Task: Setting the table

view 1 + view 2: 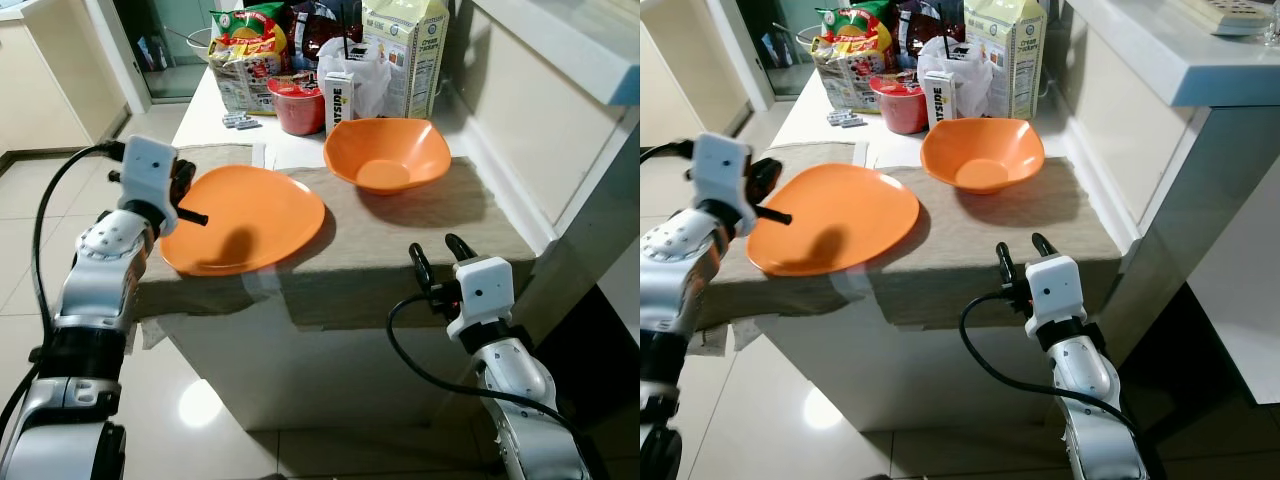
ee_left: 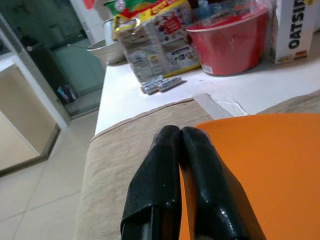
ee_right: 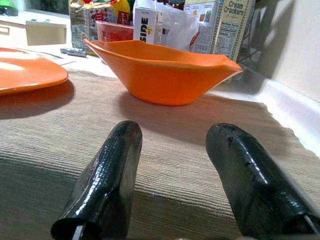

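Hovering over the orange plate (image 1: 245, 218) at its left rim, the left gripper (image 1: 186, 203) has its fingers pinched together. The right gripper (image 1: 436, 259), jaws spread wide, sits at the beige table runner's (image 1: 400, 245) front edge, near the orange bowl (image 1: 387, 152).

Glossy pale tiled floor (image 1: 215, 400), white counter (image 1: 290, 380) under beige cloth (image 1: 420, 240), cream wall (image 1: 540, 110)

Scene is evenly and brightly lit from overhead. A round glare spot sits on the glossy floor tile (image 1: 200, 405) below the counter. The orange bowl (image 1: 387, 152) casts a soft shadow on the beige cloth (image 1: 420, 235) toward the wall; a darker blotch of shadow lies on the orange plate (image 1: 245, 218). Head views are sharp, without motion blur. In both wrist views the near black fingers (image 3: 105, 180) are soft-focused and carry glossy highlights.
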